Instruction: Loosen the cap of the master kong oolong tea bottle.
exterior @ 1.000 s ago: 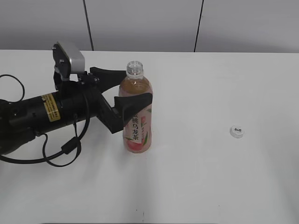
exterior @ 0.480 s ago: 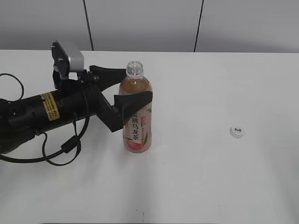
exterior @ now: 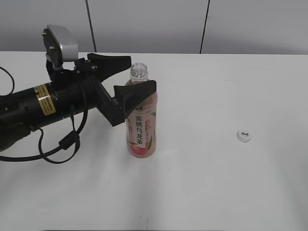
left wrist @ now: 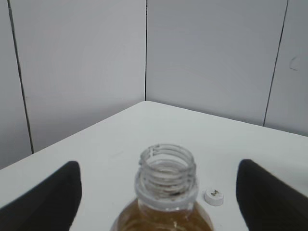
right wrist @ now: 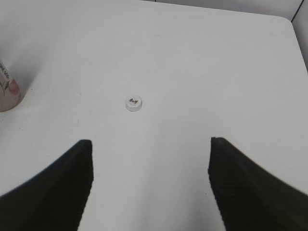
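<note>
Now: left gripper (exterior: pixel 131 74) spread wide, fingers flanking the upright, uncapped master kong oolong tea bottle (exterior: pixel 141 115). Cap (exterior: pixel 244 136) lies well apart on table (exterior: pixel 216 183). Right gripper (right wrist: pixel 150 180) spread, holding nothing.

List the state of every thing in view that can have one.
bottle: upright on the table, uncapped, mostly full of tea.
cap: off the bottle, lying flat on the table, print up, far to the right.
left claw: open, jaws either side of the bottle's neck and shoulder.
right claw: open, empty, high above the table, well away from the cap.
</note>
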